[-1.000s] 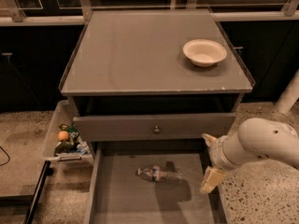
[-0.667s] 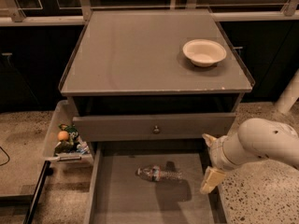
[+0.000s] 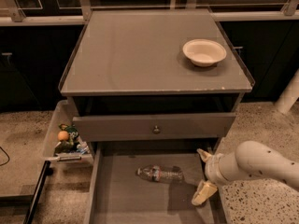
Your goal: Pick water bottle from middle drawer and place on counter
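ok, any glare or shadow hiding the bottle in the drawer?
Camera view: dim overall; faint sheen on the counter, no hard glare; water bottle readable in the middle drawer, small shadow beside it; gripper open to its right.

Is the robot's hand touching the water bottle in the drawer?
Apart. The camera view shows the open hand at the right side of the drawer, with a strip of bare drawer floor between it and the lying bottle.
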`<state>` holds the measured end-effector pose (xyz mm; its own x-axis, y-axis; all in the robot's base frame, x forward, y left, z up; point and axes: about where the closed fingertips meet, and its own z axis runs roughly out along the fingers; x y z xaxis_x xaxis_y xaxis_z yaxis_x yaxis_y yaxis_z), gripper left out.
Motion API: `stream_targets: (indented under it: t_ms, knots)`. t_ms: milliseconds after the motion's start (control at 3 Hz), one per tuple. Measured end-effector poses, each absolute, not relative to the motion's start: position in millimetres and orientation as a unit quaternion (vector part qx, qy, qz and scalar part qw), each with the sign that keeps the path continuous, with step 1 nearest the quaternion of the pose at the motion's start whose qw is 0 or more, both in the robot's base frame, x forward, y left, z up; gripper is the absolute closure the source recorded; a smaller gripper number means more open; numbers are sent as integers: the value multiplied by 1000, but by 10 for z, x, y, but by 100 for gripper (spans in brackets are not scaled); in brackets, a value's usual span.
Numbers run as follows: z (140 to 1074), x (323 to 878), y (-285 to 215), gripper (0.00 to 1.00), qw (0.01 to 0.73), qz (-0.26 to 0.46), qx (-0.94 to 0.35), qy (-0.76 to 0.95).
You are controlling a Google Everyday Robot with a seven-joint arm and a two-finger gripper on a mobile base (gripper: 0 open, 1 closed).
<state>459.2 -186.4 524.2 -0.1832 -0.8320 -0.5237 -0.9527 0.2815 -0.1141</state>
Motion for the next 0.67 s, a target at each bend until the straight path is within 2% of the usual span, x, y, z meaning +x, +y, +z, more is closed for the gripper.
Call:
stream_targets:
  t_ms: [667]
  knots:
    - [4395,4660,-1528,0,304,192,-585,727]
